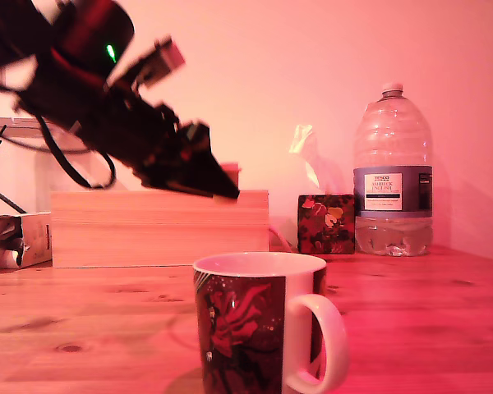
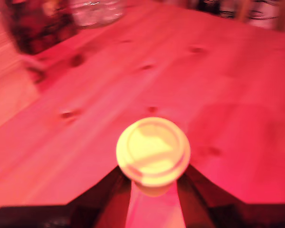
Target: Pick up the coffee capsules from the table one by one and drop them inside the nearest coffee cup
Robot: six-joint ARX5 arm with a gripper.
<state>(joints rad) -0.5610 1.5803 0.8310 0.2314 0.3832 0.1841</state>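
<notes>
Gripper (image 1: 218,182) hung in the air at the exterior view's left, clenched around a pale coffee capsule (image 2: 153,152), flared rim facing the wrist camera. Was raised well above the pine table (image 1: 411,304), farther back than the coffee cup (image 1: 267,324). Cup stood near, centre, handle to the exterior view's right. Tissue box (image 1: 325,223) and water bottle (image 1: 392,176) stood far right.

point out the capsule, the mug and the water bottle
capsule (image 2: 153,151), wrist view, middle of its round flat face, held in the gripper
mug (image 1: 238,328), exterior view, printed side wall
water bottle (image 1: 392,190), exterior view, on its label
</notes>
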